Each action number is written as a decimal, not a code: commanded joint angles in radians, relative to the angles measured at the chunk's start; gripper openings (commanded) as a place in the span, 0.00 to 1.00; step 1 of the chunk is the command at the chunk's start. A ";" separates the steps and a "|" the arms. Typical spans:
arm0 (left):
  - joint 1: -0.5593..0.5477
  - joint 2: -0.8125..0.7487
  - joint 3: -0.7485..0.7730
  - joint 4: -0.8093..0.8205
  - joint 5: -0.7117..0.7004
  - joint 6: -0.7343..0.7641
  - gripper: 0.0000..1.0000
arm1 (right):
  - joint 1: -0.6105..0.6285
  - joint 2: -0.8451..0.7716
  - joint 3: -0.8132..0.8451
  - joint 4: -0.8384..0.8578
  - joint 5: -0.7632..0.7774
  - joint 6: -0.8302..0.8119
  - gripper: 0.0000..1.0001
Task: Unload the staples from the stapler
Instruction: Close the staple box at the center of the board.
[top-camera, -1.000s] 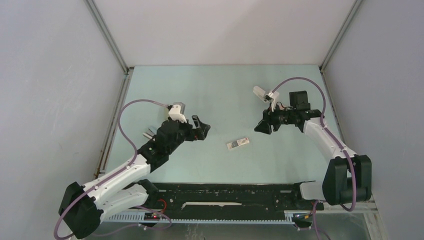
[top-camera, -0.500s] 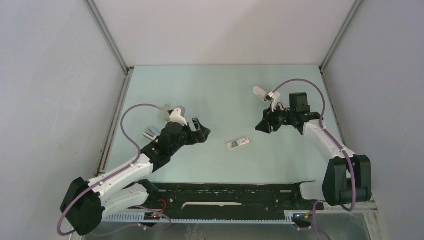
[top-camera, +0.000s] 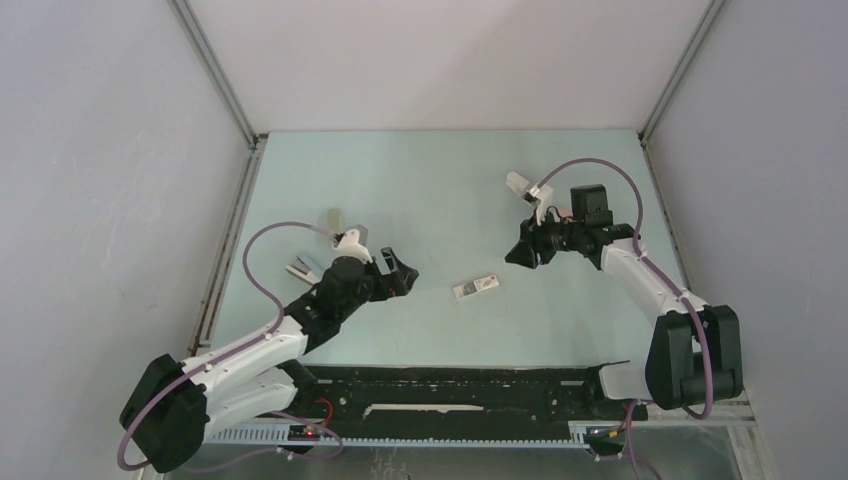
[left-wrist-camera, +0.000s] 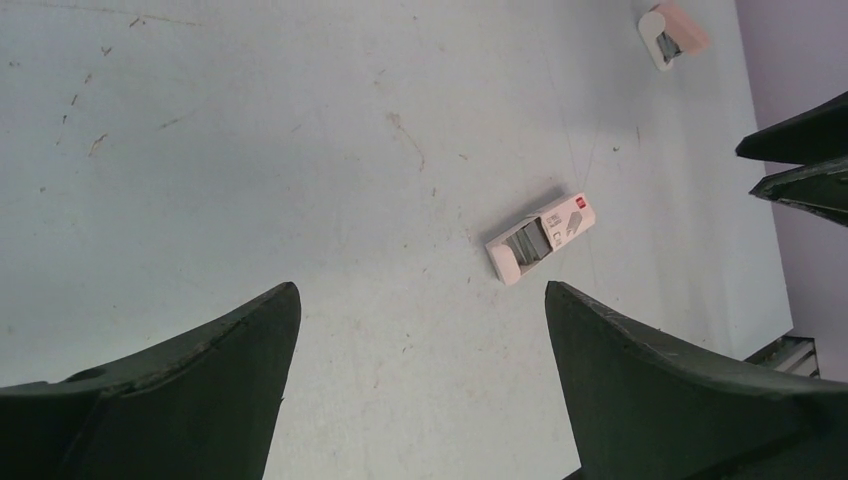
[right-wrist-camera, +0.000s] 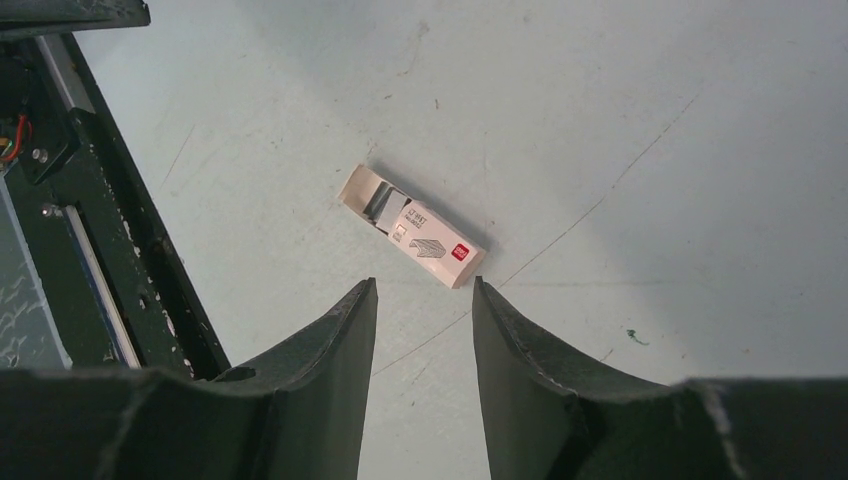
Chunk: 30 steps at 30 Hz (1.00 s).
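From above, the left pincer (top-camera: 403, 270) gapes wide and empty, and the right pincer (top-camera: 513, 256) hangs empty too; the small white box (top-camera: 475, 287) lies on the table (top-camera: 420, 180) between them. Left wrist: a pinkish stapler (left-wrist-camera: 672, 35) rests well apart from the box. Right wrist: jaws narrowly parted on nothing; grey staples (right-wrist-camera: 380, 207) sit in the box's open end, and unloading looks unfinished.

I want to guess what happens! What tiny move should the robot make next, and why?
Probably swing the right fingers toward the pink stapler on the table. The right fingers and the left fingers are both open and empty. Nothing holds the stapler yet, and it lies much nearer the right fingers than the left ones.
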 joint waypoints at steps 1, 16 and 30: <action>0.008 0.001 0.017 0.076 0.009 -0.010 0.97 | 0.005 -0.002 -0.002 0.024 0.019 -0.007 0.49; 0.008 0.076 0.028 0.100 0.044 -0.019 0.96 | -0.003 0.020 -0.002 0.029 0.030 -0.006 0.49; 0.010 0.116 0.033 0.133 0.082 -0.022 0.97 | -0.003 0.049 -0.002 0.038 0.054 0.003 0.49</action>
